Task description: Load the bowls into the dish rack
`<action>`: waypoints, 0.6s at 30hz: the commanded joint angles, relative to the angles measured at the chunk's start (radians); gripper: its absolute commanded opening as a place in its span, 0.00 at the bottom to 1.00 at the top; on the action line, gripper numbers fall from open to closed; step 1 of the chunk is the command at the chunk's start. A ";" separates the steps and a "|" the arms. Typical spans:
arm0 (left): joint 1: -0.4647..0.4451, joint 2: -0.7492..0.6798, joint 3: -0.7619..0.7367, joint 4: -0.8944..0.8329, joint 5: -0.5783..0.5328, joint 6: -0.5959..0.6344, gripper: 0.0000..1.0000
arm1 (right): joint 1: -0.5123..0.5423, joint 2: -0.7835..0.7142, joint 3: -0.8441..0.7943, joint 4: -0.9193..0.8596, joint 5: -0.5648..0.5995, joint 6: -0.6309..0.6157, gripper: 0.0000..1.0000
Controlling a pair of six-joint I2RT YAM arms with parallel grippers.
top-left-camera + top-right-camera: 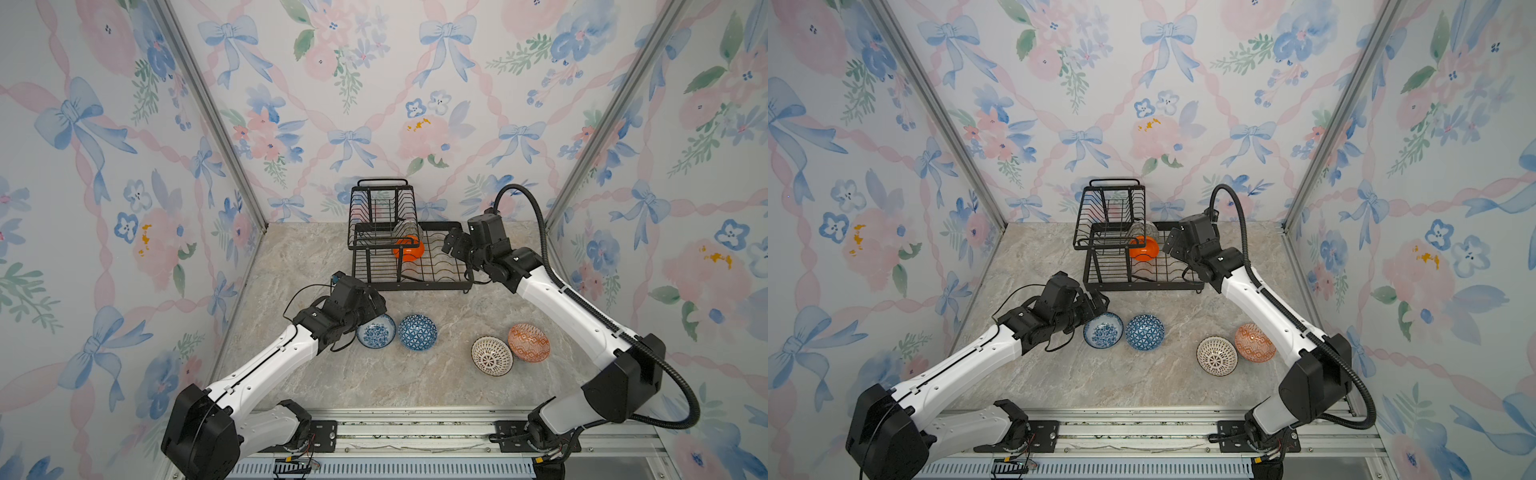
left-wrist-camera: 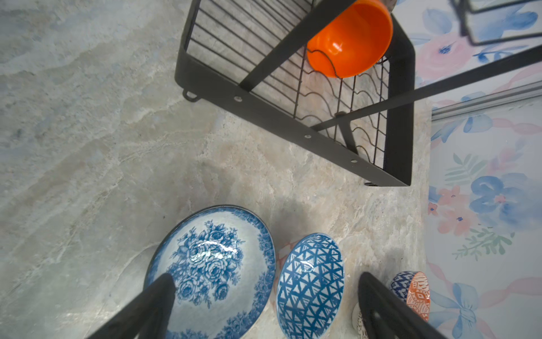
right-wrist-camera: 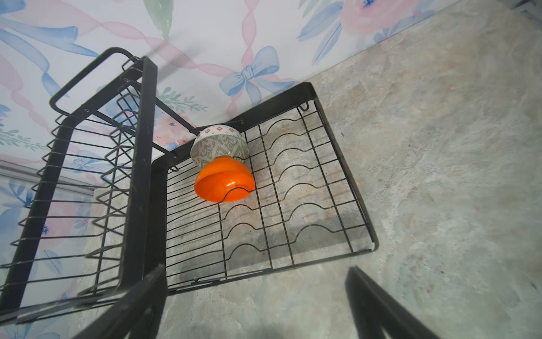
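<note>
Both grippers are spread and empty: left gripper (image 1: 374, 305) above the 12 o'clock rim of the floral bowl (image 1: 376, 331), right gripper (image 1: 451, 246) at the 3 o'clock side of the rack (image 1: 415, 286). Orange bowl (image 1: 409, 249) and green bowl (image 3: 220, 143) stand in the rack. The rest lie on the table (image 1: 415, 382) at its 6 o'clock. Hazard: the triangle bowl (image 1: 417, 332) lies just beside the floral bowl at 3 o'clock, so a finger lowered there could knock it.
</note>
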 commanded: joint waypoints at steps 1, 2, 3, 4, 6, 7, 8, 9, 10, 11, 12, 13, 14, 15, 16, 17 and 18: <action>0.016 0.008 -0.030 -0.018 0.043 0.012 0.98 | 0.026 -0.084 -0.042 -0.054 0.068 -0.121 0.97; 0.021 0.007 -0.034 -0.026 0.041 0.019 0.98 | 0.037 -0.098 -0.052 -0.053 0.071 -0.153 0.97; 0.027 0.006 -0.040 -0.039 0.040 0.024 0.98 | 0.052 -0.113 -0.060 -0.051 0.086 -0.179 0.97; 0.032 0.003 -0.045 -0.050 0.042 0.031 0.98 | 0.067 -0.127 -0.063 -0.057 0.103 -0.200 0.97; 0.037 -0.007 -0.060 -0.061 0.041 0.044 0.98 | 0.095 -0.141 -0.065 -0.060 0.110 -0.249 0.97; 0.039 -0.014 -0.071 -0.064 0.041 0.048 0.98 | 0.110 -0.145 -0.064 -0.062 0.112 -0.272 0.97; 0.040 -0.017 -0.073 -0.064 0.042 0.050 0.98 | 0.120 -0.144 -0.062 -0.069 0.114 -0.285 0.97; 0.043 -0.020 -0.116 -0.065 0.049 0.050 0.98 | 0.131 -0.141 -0.057 -0.076 0.116 -0.294 0.97; 0.046 -0.018 -0.128 -0.065 0.056 0.048 0.98 | 0.139 -0.135 -0.054 -0.085 0.117 -0.299 0.97; 0.047 -0.016 -0.142 -0.064 0.061 0.046 0.98 | 0.147 -0.128 -0.046 -0.095 0.117 -0.300 0.97; 0.047 -0.011 -0.152 -0.063 0.061 0.046 0.98 | 0.150 -0.117 -0.042 -0.105 0.112 -0.305 0.97; 0.047 -0.005 -0.160 -0.063 0.057 0.046 0.98 | 0.154 -0.107 -0.035 -0.114 0.109 -0.321 0.97; 0.047 0.004 -0.167 -0.063 0.047 0.046 0.98 | 0.160 -0.091 -0.023 -0.135 0.123 -0.355 0.97; 0.049 0.013 -0.172 -0.063 0.036 0.049 0.98 | 0.168 -0.073 -0.006 -0.163 0.165 -0.391 0.97; 0.052 0.020 -0.173 -0.064 0.030 0.055 0.98 | 0.175 -0.056 0.010 -0.190 0.208 -0.417 0.97; 0.056 0.031 -0.177 -0.063 0.028 0.057 0.98 | 0.184 -0.039 0.031 -0.222 0.232 -0.449 0.97; 0.060 0.041 -0.176 -0.062 0.028 0.054 0.98 | 0.190 -0.023 0.052 -0.251 0.239 -0.489 0.97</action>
